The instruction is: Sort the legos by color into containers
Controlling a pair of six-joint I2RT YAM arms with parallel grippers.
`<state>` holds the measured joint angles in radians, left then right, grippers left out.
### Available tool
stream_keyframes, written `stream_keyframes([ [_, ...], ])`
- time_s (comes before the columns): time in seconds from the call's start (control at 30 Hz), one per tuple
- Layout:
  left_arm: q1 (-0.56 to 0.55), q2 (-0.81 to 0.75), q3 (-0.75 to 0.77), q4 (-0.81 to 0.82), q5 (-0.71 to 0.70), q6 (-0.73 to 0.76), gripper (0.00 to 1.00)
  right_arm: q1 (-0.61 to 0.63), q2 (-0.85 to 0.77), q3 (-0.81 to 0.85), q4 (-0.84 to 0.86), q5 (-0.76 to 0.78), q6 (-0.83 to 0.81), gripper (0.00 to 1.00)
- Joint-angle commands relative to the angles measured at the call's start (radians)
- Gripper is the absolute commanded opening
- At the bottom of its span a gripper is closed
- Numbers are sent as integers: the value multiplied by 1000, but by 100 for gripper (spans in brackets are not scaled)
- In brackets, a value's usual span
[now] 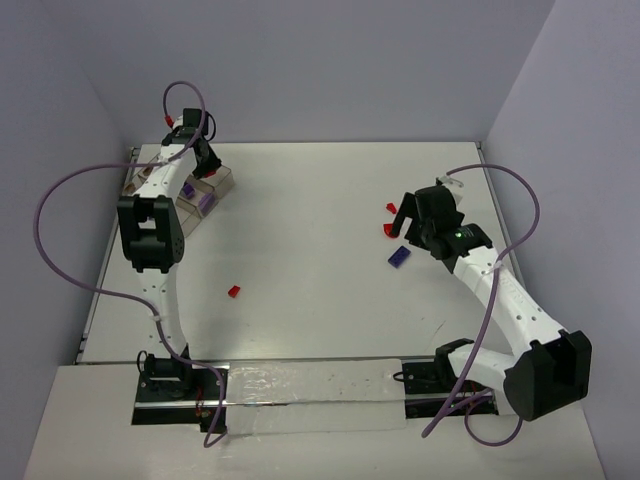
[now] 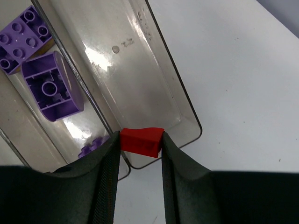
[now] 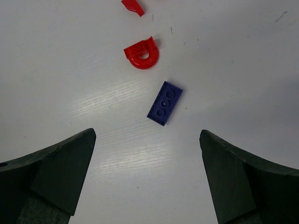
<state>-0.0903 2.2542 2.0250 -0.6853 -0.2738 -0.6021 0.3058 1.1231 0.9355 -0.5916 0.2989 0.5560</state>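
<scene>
Your left gripper (image 2: 140, 154) is pinching a small red wedge-shaped plastic brick (image 2: 141, 141) between both fingertips. In the left wrist cam the brick sits right at the near end rim of the clear brownish plastic tray (image 2: 189, 109), over the corner of its long compartment w/ nothing in it. Can't tell if the brick touches the rim. The next compartment over holds a purple studded square brick (image 2: 25, 39) and a purple rounded brick (image 2: 50, 86) lying underside up.

Your right gripper (image 3: 147, 154) is spread wide above the white table (image 1: 320, 250), gripping nothing. A dark purple flat three-stud plate (image 3: 164, 103) lies ahead of the fingertips, roughly centred between them, apart from both. Just beyond it is a red arch-shaped piece (image 3: 142, 52), then another red bit (image 3: 133, 6) cut by the frame edge.

In the top cam a lone small red brick (image 1: 233, 291) lies mid-table, well apart from both grippers.
</scene>
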Motion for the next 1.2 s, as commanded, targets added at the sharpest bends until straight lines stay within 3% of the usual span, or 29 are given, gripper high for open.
stream_keyframes([
  [0.0,17,34,56,39,7,24,9,9,20,57,19,14,-8,100],
  [0.47,48,99,150,55,-28,58,15,10,71,105,12,6,-12,100],
  [0.67,57,114,172,59,9,76,58,15,84,111,12,3,-10,100],
  [0.9,57,73,174,62,47,84,69,20,63,109,3,8,-8,100],
  [1.07,47,-16,155,52,50,89,67,24,31,97,1,9,-1,100],
  [1.17,14,-130,51,69,28,114,67,29,4,83,-1,9,7,100],
])
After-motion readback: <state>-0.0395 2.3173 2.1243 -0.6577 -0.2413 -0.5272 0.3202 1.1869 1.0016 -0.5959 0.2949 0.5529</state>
